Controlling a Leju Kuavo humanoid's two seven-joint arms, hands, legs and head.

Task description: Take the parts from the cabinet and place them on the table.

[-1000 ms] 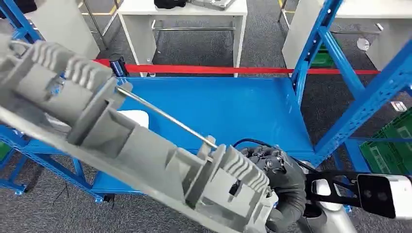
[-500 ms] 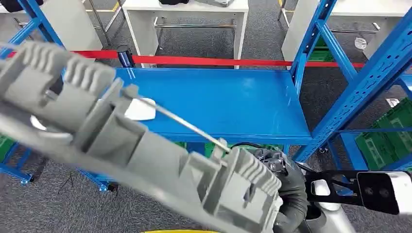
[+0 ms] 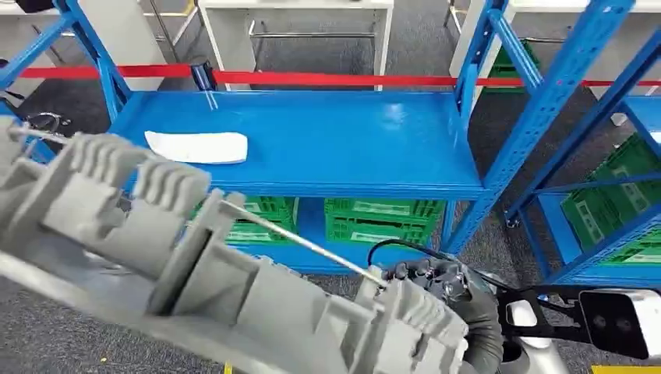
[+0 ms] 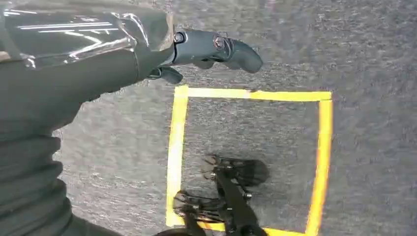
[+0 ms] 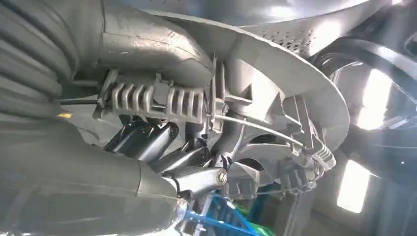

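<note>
A large grey ribbed plastic part (image 3: 195, 257) with a thin metal rod along it stretches across the lower left of the head view. My right hand (image 3: 460, 304) grips its near end at the lower right. The right wrist view shows that hand's dark fingers (image 5: 162, 152) curled around the part's ribbed underside (image 5: 255, 88). In front stands the blue cabinet; a flat white part (image 3: 196, 146) lies on its shelf (image 3: 335, 140), towards the left. My left hand (image 4: 98, 59) hangs over the grey floor with nothing in it, its fingers loosely extended.
Green crates (image 3: 374, 218) sit under the shelf, and more (image 3: 616, 195) fill the rack on the right. Blue uprights (image 3: 546, 101) frame the shelf. A red barrier tape (image 3: 327, 79) and white tables (image 3: 296, 8) lie beyond. A yellow tape square (image 4: 177, 147) marks the floor.
The whole view has shifted: the cabinet now looks farther off, with its lower level and green crates in sight. The grey part sits lower in the picture, still in my right hand.
</note>
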